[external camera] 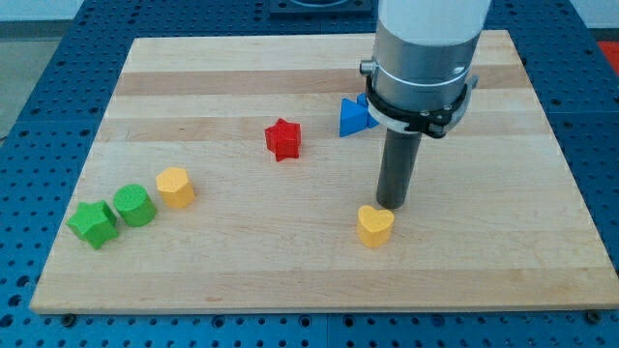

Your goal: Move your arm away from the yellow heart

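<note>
A yellow heart (374, 225) lies on the wooden board (242, 261) right of centre, toward the view's bottom. My tip (391, 205) is the lower end of a dark rod hanging from the grey arm (424, 58). It stands just above and slightly right of the heart, very close to its upper edge; I cannot tell whether they touch.
A blue triangular block (354, 116) sits beside the arm, partly hidden by it. A red star (283, 139) lies near the centre. At the view's left lie a yellow hexagonal block (175, 187), a green cylinder (133, 205) and a green star (94, 223).
</note>
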